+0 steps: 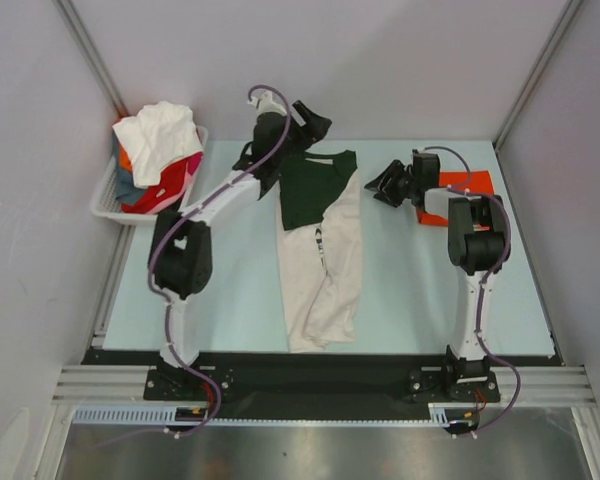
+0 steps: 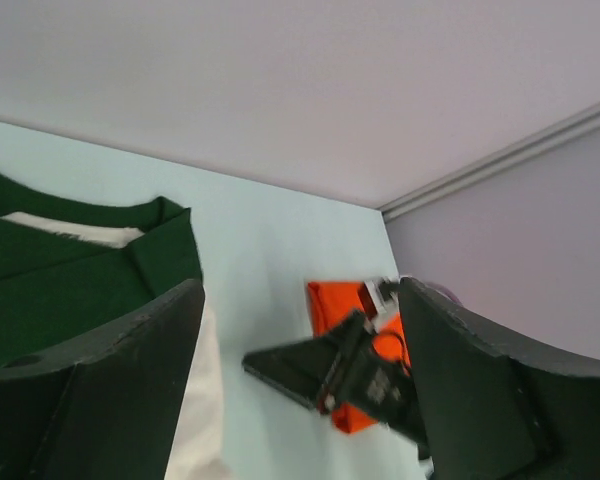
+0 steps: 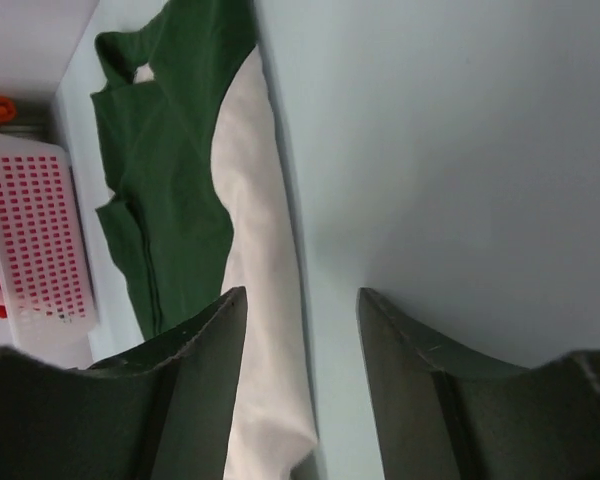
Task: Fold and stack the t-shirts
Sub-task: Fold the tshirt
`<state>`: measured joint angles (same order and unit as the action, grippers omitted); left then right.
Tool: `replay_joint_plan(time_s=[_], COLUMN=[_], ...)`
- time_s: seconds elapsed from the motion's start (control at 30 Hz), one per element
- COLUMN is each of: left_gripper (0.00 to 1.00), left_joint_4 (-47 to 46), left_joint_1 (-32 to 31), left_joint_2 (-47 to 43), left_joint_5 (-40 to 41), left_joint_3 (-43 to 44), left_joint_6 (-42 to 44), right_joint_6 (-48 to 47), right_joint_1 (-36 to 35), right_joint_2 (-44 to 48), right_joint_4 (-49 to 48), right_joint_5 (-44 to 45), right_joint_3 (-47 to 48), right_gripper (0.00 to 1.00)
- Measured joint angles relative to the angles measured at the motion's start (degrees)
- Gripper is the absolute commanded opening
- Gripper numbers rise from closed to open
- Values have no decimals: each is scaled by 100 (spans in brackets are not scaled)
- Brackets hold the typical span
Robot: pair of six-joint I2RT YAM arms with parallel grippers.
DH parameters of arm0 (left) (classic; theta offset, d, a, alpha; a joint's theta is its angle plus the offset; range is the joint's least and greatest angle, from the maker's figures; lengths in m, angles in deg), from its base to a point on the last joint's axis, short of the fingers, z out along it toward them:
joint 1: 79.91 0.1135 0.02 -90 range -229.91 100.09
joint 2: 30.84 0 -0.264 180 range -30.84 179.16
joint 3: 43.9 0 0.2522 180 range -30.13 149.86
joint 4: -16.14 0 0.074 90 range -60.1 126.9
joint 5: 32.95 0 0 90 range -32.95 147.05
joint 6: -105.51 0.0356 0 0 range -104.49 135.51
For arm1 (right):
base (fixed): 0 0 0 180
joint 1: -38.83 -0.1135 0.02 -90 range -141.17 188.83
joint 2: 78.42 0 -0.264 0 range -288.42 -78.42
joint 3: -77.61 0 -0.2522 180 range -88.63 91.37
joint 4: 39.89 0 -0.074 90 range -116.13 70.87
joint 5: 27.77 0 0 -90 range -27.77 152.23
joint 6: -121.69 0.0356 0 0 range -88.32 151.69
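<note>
Left gripper [image 2: 300, 295]: jaws wide, nothing between the fingers [image 2: 100, 390]. It hovers at the far end of the cream shirt [image 1: 325, 260], just beyond the green collar. We judge it is between grasps, placed to work the shoulder end. Right gripper [image 3: 300, 300]: jaws partly apart with bare table [image 1: 230, 290] and the cream shirt's edge showing between them, but it holds nothing. It hangs right of the shirt's green yoke, pointing left toward it, probably ready to take the opposite edge. The cream shirt lies at the centre of the table between the two arms, which we take to be so that either arm can reach it. It is already narrowed into a strip with the sleeves turned in. Its long axis runs near to far, with the collar and dark green shoulders at the far end and the hem at the near edge. By our reckoning the remaining fold goes across that axis. The orange-red shirt [image 1: 472, 183] sits folded flat at the far right, partly hidden behind the right arm, and is likely the base of the stack. The basket [image 1: 108, 205] at the far left holds a heap of loose shirts with a white shirt [image 1: 160, 135] on top, not yet folded.
</note>
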<state>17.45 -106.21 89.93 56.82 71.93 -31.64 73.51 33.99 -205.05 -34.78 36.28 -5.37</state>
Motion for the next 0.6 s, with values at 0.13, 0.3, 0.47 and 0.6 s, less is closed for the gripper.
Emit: replay_joint_plan(time_s=[0.13,0.3,0.47,0.6], left_gripper=[86,84,82,82], left_joint_4=[116,310,667,719], left_joint_1=[249,564,704,713], left_joint_2=[-1235,-1792,-1578,-1346], left_joint_5=[-155,-407,-629,-660], left_joint_3=[-1375,-2643,-3248,-3274], left_joint_6=[289,483,575,664], right_joint_6=[122,162,199,321], right_joint_1=[-4,-35,-68,-35], right_joint_2=[-826,-1408,-1980,-2232], right_joint_4=[-20,59,310,494], right_joint_5=[-387,-535,-575,-533], right_joint_3=[1003,1873,2747,3084], right_gripper=[55,50,19,0])
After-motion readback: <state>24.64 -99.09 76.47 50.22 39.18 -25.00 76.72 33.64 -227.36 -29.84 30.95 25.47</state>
